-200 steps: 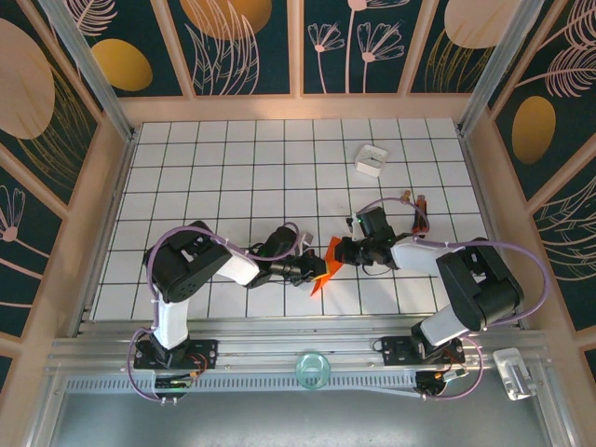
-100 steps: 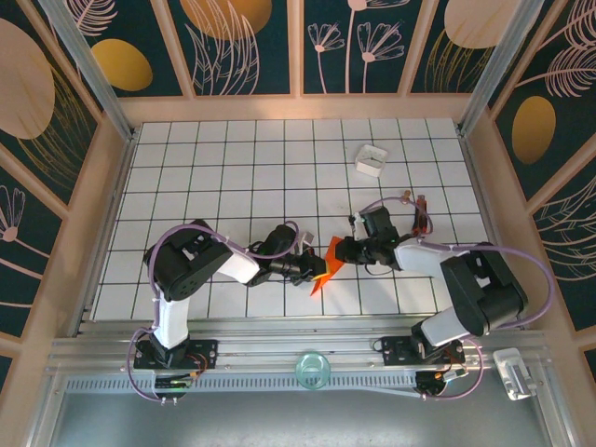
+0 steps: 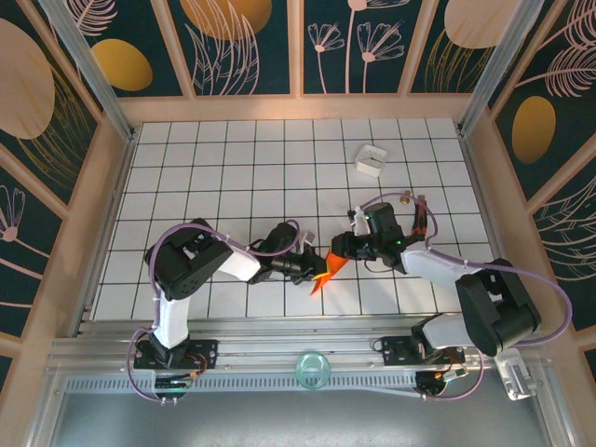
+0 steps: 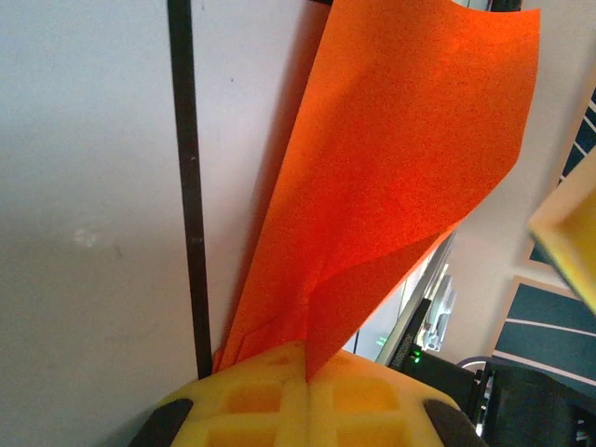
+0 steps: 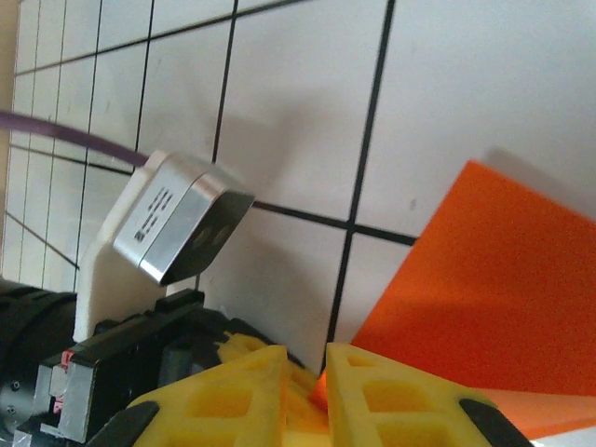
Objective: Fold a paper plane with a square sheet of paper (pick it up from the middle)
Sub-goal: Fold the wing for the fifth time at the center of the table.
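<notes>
The square sheet of paper (image 3: pixel 328 266) is a bright orange-red folded piece, standing up off the tiles between the two grippers. My left gripper (image 3: pixel 315 270) is shut on its lower edge. In the left wrist view the yellow fingers (image 4: pixel 307 358) pinch the paper (image 4: pixel 391 168), which rises away in creased layers. My right gripper (image 3: pixel 341 251) is at the paper's upper right corner. In the right wrist view its fingers (image 5: pixel 307 358) stand a narrow gap apart, the paper (image 5: pixel 494 289) lies to their right, and a sliver of orange shows in the gap.
A small white box (image 3: pixel 370 159) sits on the far tiles, right of centre. The left arm's wrist camera housing (image 5: pixel 172 228) is close in front of the right fingers. Wooden walls border the tiled table on three sides.
The right gripper's jaws have parted slightly, and the right arm's wrist has risen and turned a little. The left gripper and the paper stay where they were.
</notes>
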{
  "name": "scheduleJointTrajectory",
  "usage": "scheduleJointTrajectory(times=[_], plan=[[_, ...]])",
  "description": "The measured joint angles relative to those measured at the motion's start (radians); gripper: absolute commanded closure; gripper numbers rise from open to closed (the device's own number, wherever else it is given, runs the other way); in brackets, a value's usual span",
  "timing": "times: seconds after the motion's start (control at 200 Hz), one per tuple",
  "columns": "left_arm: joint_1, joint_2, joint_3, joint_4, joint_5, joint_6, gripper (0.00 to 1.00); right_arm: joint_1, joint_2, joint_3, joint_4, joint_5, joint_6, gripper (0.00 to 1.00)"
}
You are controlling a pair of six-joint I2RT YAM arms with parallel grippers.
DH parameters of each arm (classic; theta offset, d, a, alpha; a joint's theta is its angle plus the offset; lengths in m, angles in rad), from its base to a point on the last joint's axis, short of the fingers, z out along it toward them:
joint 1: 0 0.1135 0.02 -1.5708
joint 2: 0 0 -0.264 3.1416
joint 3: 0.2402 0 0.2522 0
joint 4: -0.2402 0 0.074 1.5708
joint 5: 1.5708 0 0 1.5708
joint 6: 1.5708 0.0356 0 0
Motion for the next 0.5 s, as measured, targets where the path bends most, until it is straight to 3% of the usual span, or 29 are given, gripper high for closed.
scheduleJointTrajectory(times=[0.155, 0.5], plan=[[0.000, 0.000, 0.004, -0.006, 0.002, 0.000, 1.00, 0.039, 0.072, 0.000, 0.024, -0.006, 0.016, 0.87], [0.000, 0.000, 0.006, -0.014, 0.003, 0.007, 1.00, 0.018, 0.122, 0.000, 0.020, 0.019, 0.014, 0.90]])
